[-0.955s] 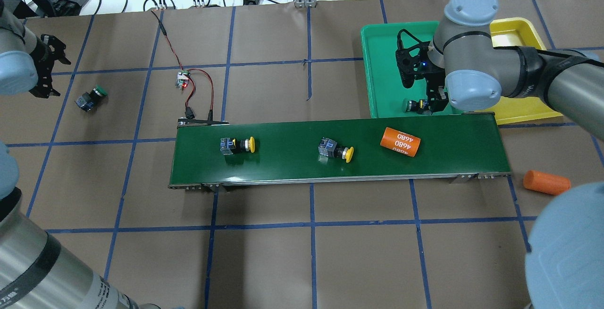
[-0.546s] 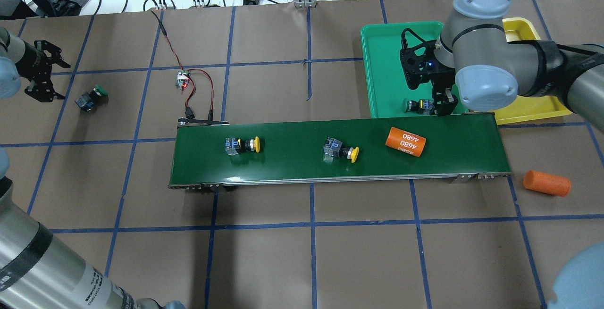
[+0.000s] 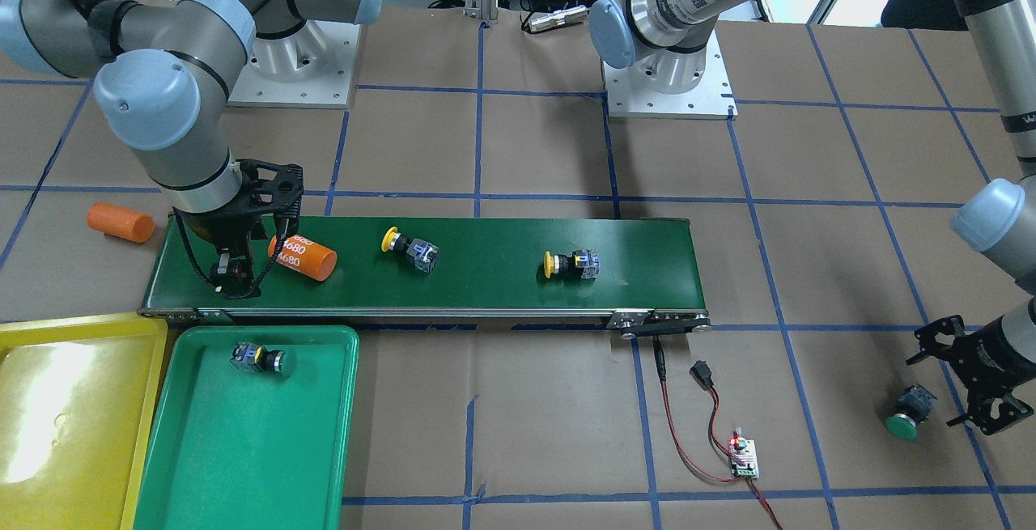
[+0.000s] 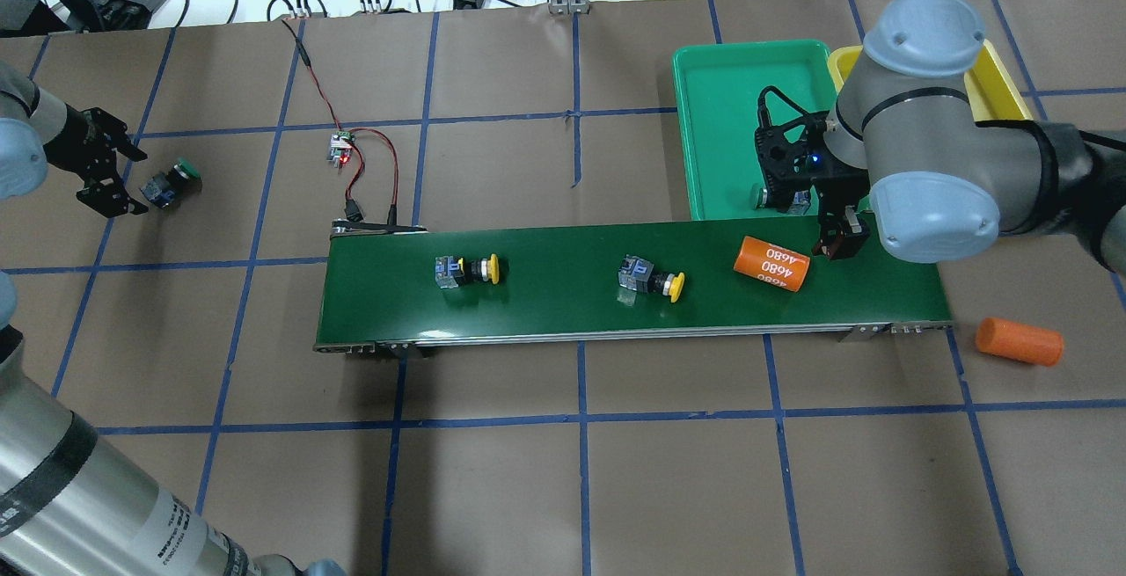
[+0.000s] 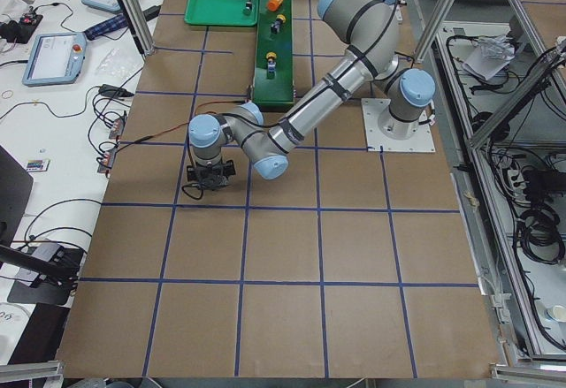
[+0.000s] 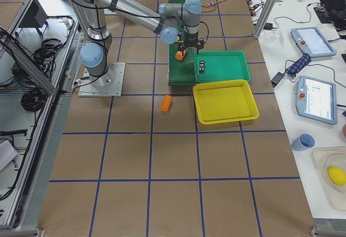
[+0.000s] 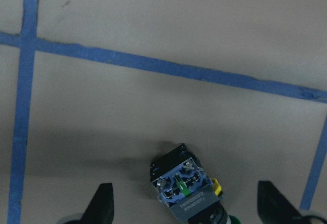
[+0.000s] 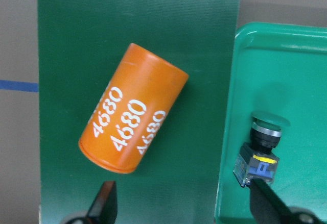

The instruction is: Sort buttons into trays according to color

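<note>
The front-facing and right side views show the tray push-button (image 3: 257, 358) whole. It is green-capped and lies on its side in the green tray (image 3: 324, 433), near the rim that runs along the conveyor belt (image 4: 545, 303). From overhead, the right arm's wrist covers most of it.

The right wrist view settles the right end effector (image 3: 229, 275). Its fingers (image 8: 104, 203) are spread with nothing between them, above the belt's right end and just beside the orange "4680" cylinder (image 4: 772, 264). From the front, the end effector hides part of that print. The yellow tray (image 3: 73, 400) sits beside the green one, both near the far edge of the desk (image 4: 581, 488) toward its right end. The right side view shows it whole, while overhead the arm covers part of it.

The left wrist view shows the left end effector (image 4: 132, 182) spread too, near the desk's left end. The contact block of the desk push-button (image 7: 186, 188) lies between its fingertips and touches neither. That button's green cap reads clearly from overhead.

Counted:
- Four push-buttons: two green-capped, plus a left yellow push-button (image 4: 468, 270) and a middle yellow push-button (image 4: 651, 277), on their sides on the belt, well apart.
- Two trays.
- Two orange cylinders: one on the belt and a plain cylinder (image 4: 1019, 340) on the desk off the belt's right end.
- One circuit board (image 4: 339, 149) with red wires, near the belt's left end.
</note>
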Robot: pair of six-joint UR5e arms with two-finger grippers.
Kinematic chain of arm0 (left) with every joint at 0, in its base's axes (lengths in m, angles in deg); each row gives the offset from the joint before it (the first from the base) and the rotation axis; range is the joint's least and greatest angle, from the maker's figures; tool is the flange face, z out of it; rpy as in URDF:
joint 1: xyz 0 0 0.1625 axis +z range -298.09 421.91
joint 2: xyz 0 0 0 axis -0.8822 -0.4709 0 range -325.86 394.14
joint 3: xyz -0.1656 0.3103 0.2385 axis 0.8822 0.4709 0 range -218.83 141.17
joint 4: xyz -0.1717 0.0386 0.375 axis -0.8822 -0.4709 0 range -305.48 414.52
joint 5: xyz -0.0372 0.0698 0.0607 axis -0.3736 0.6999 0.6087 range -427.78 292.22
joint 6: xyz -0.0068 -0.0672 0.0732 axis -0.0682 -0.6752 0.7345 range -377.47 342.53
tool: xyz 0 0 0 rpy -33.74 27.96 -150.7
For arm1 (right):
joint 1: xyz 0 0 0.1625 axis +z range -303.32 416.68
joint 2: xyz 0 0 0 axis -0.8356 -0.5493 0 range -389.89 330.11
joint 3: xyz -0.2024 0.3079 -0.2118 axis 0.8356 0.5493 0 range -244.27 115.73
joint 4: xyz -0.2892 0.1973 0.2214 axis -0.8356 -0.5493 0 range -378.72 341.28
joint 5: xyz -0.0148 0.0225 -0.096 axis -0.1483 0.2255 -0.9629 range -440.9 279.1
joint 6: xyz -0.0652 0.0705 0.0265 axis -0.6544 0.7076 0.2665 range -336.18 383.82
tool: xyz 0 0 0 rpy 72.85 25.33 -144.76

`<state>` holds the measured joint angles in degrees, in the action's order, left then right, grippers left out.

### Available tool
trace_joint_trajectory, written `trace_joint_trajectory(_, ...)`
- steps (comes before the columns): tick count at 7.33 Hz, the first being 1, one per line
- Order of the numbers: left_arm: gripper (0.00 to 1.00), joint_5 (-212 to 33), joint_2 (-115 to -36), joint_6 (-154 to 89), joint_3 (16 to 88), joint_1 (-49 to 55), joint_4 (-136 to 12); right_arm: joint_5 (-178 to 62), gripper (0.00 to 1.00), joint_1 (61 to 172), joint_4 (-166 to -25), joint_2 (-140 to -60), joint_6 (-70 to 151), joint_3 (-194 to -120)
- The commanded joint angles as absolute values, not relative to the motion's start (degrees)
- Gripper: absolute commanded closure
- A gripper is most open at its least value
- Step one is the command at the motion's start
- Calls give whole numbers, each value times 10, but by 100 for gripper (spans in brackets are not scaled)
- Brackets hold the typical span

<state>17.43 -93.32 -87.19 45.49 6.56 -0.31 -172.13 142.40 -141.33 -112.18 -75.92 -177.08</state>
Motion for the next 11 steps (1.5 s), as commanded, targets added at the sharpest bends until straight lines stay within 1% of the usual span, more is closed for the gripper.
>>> trace_joint_trajectory(1, 0, 167, -957, -900, 444, 65, 1, -1721, 8, 1423, -1420, -1142, -728, -1811)
trace_joint_trajectory(2, 0, 171, -969, -909, 445, 65, 11, -1721, 8, 1426, -1420, -1153, -699, -1824)
trace_joint_trajectory(3, 6, 178, -976, -925, 446, 64, 38, -1720, 8, 1425, -1420, -1154, -700, -1836)
trace_joint_trajectory(5, 40, 168, -967, -973, 455, 53, 37, -1719, 8, 1426, -1430, -1147, -703, -1840)
trace_joint_trajectory(6, 55, 142, -959, -981, 455, 53, 35, -1719, 8, 1426, -1431, -1143, -702, -1840)
trace_joint_trajectory(7, 66, 121, -958, -981, 456, 53, 35, -1720, 8, 1426, -1430, -1143, -702, -1840)
trace_joint_trajectory(8, 73, 120, -957, -981, 456, 52, 34, -1720, 8, 1426, -1430, -1142, -702, -1841)
trace_joint_trajectory(9, 83, 115, -953, -980, 457, 52, 34, -1720, 8, 1426, -1430, -1142, -702, -1841)
trace_joint_trajectory(11, 86, 111, -937, -973, 458, 46, 21, -1720, 8, 1426, -1430, -1135, -702, -1841)
